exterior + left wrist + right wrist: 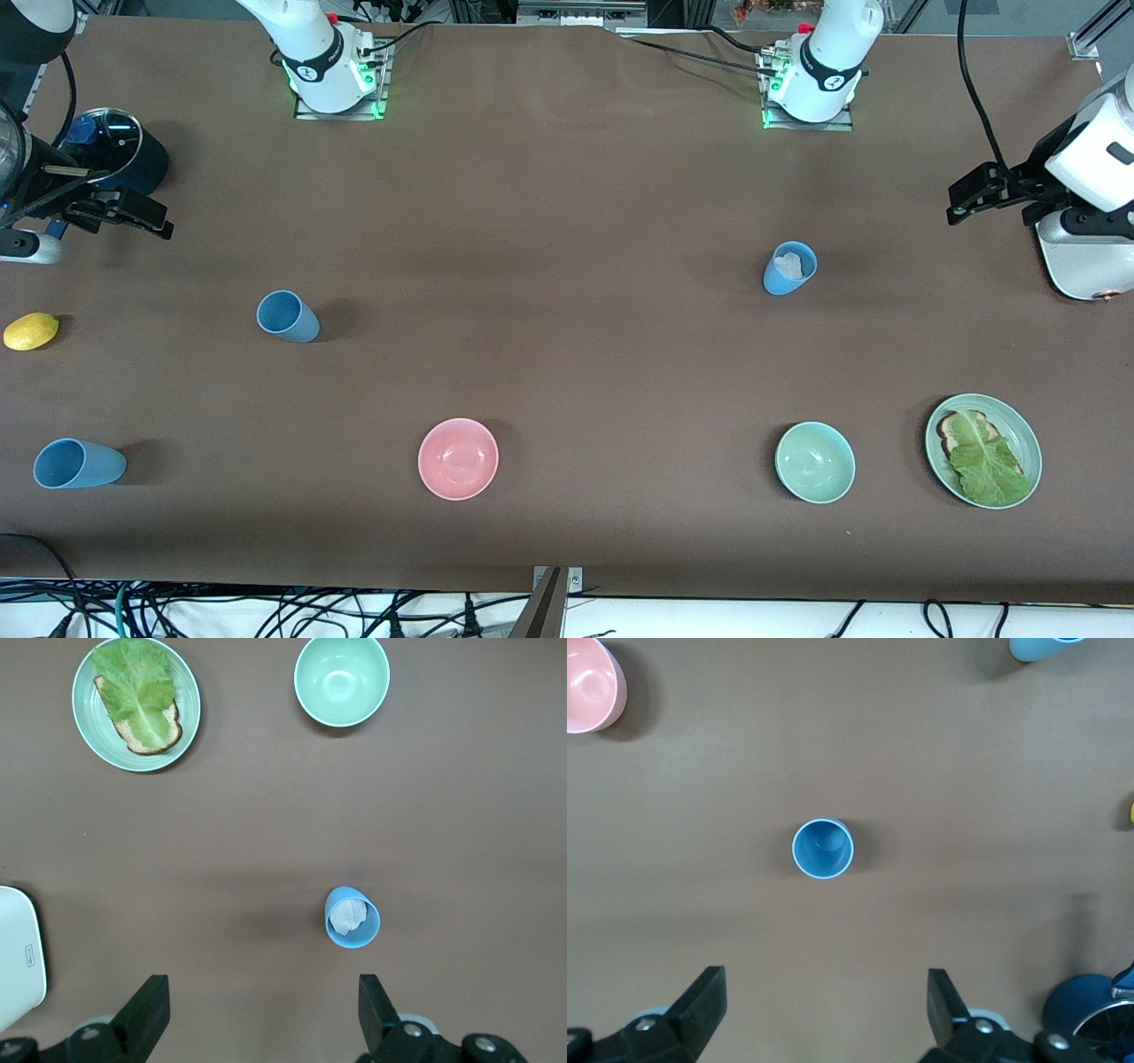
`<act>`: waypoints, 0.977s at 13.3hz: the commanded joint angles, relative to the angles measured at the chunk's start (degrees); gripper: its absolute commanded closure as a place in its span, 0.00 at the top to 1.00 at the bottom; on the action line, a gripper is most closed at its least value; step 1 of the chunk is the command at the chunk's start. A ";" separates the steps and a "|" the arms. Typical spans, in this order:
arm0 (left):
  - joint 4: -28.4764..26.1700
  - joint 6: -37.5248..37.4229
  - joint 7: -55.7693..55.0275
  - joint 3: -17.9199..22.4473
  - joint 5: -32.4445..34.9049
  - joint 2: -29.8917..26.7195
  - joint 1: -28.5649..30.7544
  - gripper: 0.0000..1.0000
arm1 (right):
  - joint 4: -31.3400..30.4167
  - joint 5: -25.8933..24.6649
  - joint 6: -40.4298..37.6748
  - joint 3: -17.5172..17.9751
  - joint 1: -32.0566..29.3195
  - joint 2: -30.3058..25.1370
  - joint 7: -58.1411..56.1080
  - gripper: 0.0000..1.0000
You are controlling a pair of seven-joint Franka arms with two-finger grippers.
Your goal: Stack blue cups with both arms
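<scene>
Three blue cups stand on the brown table. One cup (288,316) is toward the right arm's end; it shows upright and empty in the right wrist view (823,848). A second cup (78,463) is nearer the front camera at that end, and its edge shows in the right wrist view (1041,647). A third cup (789,267) toward the left arm's end holds something white (353,917). My right gripper (159,221) (825,979) is open and empty, up beside the navy pot. My left gripper (957,204) (261,988) is open and empty, up beside the toaster.
A pink bowl (458,458), a mint bowl (815,462) and a green plate (1019,434) with bread and lettuce sit along the side nearest the front camera. A navy pot (124,151) and a lemon (31,330) are at the right arm's end, a white toaster (1081,257) at the left arm's.
</scene>
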 commanded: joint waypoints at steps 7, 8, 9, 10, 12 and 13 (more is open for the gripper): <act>-11.71 18.83 1.07 0.10 -0.94 3.38 -0.17 1.00 | 0.93 0.14 -1.13 0.48 -0.58 0.07 0.03 1.00; -12.76 20.59 1.07 0.10 -0.94 3.47 -0.17 1.00 | 0.93 0.14 -1.13 0.48 -0.58 0.07 0.03 1.00; -13.65 21.91 1.07 0.10 -0.85 3.82 -0.17 1.00 | 0.93 0.05 -1.13 0.48 -0.58 0.07 0.03 1.00; -14.70 23.23 1.07 0.10 -0.85 3.99 -0.17 1.00 | 0.93 0.14 -1.13 0.48 -0.58 0.07 0.03 1.00; -17.68 28.14 1.07 0.10 -0.85 4.52 -0.17 1.00 | 0.93 0.14 -1.13 0.48 -0.58 0.16 0.03 1.00; -19.52 30.69 1.07 0.10 -0.85 4.70 -0.17 1.00 | 0.93 0.14 -1.13 0.48 -0.58 0.07 0.03 1.00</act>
